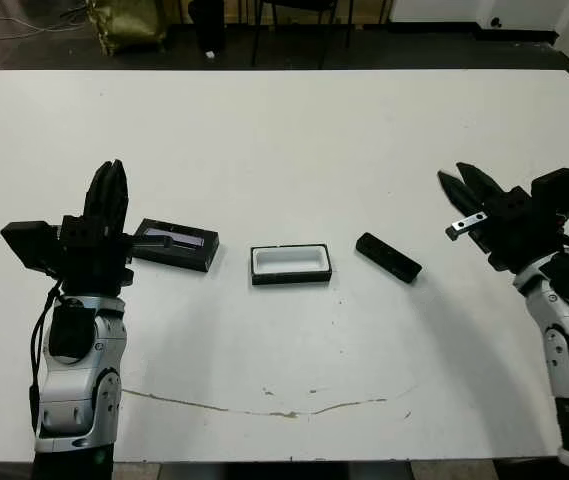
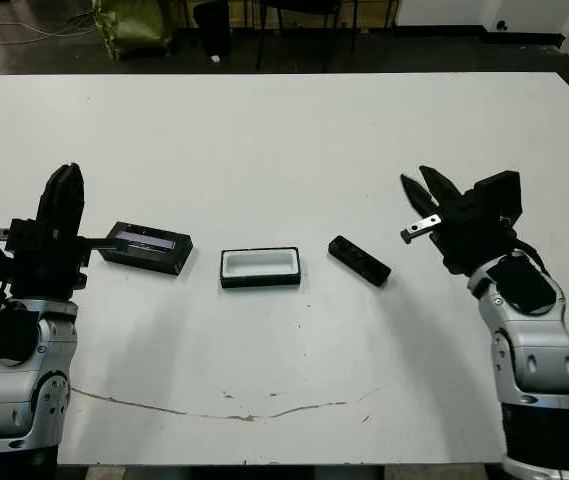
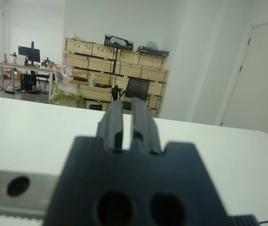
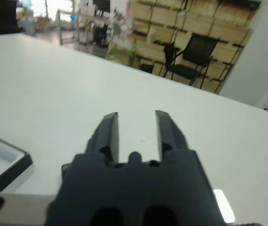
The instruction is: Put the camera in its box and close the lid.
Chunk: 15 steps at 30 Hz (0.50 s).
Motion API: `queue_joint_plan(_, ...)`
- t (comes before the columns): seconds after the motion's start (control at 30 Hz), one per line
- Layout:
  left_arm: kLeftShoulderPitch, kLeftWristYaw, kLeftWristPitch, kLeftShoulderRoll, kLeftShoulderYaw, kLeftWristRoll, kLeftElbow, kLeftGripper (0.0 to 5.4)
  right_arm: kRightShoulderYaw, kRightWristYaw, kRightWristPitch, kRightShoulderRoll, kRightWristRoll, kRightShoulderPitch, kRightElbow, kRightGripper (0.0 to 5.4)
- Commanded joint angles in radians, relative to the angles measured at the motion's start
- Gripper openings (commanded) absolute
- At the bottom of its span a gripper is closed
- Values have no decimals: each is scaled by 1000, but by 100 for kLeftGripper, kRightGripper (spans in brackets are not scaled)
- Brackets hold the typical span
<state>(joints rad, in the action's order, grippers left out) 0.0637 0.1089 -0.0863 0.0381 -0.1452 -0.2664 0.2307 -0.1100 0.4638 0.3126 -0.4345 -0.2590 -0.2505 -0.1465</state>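
Observation:
The box (image 1: 290, 264), a small black tray with a white lining, lies open in the middle of the table. The slim black camera (image 1: 388, 257) lies at an angle just to its right, apart from it. Left of the box rests the flat black lid (image 1: 174, 243) with a pale lilac strip on top. My left gripper (image 1: 110, 185) stands shut beside the lid's left end, fingers pointing away from me and holding nothing. My right gripper (image 1: 457, 178) hovers open to the right of the camera, empty. The right wrist view shows a corner of the box (image 4: 4, 165) to the left of the open fingers (image 4: 109, 129).
A thin brownish crack line (image 1: 264, 408) runs across the table near its front edge. Dark floor, chair legs and a gold-coloured bag (image 1: 129, 22) lie beyond the far edge. Stacked wooden crates (image 3: 110, 61) and a chair show in the wrist views.

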Motion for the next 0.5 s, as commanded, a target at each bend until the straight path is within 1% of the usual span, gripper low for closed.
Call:
queue_joint_plan(0.03,-27,-3,20,0,-4,-4,-4,0,17,19,60,-30,6,9,-17,188)
queue_joint_plan(0.1,-31,-1,9,5,-6,4,-10,0,19,36,74,-40,4,12,-18,232)
queue_joint_plan(0.23,-36,1,8,6,-13,2,-13,0,16,71,76,-48,-10,21,-4,319)
queue_joint_plan(0.27,-37,1,9,5,-14,0,-13,0,14,80,83,-50,-16,22,-1,329)
queue_joint_plan(0.33,-37,-4,12,4,-15,3,-10,0,12,90,95,-53,-21,25,1,318)
queue_joint_plan(0.5,-38,-2,16,3,-13,0,-10,0,21,119,106,-55,-34,31,18,215)
